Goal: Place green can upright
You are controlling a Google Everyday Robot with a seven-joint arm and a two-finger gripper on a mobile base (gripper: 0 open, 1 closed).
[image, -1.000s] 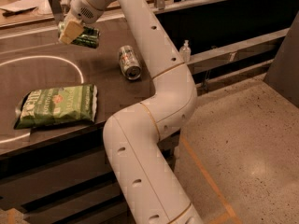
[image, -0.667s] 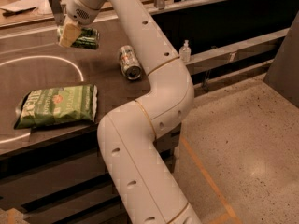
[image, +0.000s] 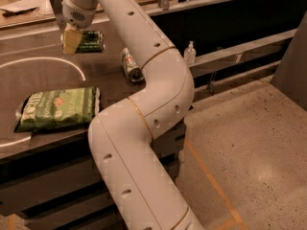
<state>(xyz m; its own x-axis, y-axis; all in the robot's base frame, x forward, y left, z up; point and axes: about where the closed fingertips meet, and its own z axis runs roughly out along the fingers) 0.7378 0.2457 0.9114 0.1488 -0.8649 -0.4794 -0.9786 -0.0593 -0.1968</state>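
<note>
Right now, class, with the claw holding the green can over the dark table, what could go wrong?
First, the small all-green aluminium drink can lies sideways in the claw; released like this, it would probably land on its side and roll. Second, the pale silver can lies on its side nearby on the dark tabletop; the arm might nudge it away.

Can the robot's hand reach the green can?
Probably yes: the gripper is already at the green can, its fingers seemingly closed on the can's left end, with nothing in between.
</note>
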